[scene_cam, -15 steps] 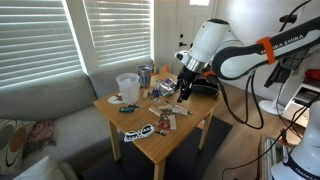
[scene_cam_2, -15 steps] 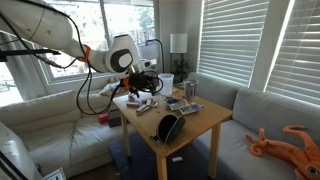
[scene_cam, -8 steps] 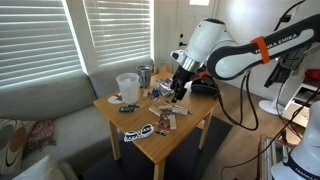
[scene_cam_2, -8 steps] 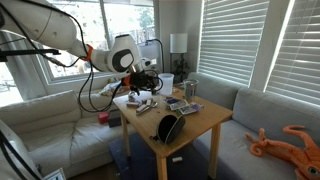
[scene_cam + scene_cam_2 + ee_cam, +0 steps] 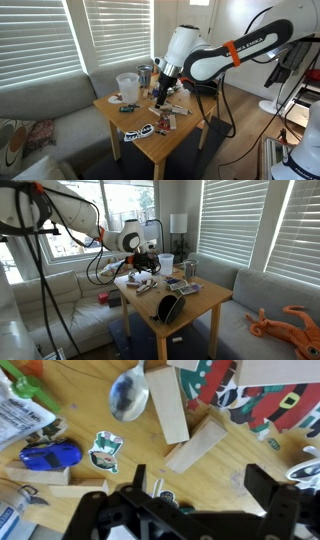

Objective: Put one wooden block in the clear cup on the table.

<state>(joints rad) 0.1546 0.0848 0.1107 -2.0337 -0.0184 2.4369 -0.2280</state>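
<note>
Light-wood counter (image 5: 186, 126), stickered, carries all items. Clear cup (image 5: 127, 86): upright at the corner nearest the sofa, beside a silver can (image 5: 146, 73). My hand (image 5: 160, 98): low over the counter's middle, apart from the cup, fingers spread, gripping nothing. Beneath it in the wrist view: pale wooden block (image 5: 167, 407), second block (image 5: 198, 445) just beside it, spoon (image 5: 128, 392), blue toy car (image 5: 50, 455).

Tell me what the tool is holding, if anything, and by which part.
Nothing is held. In the wrist view the tool is open above the table, wooden blocks lying free beneath it.
</note>
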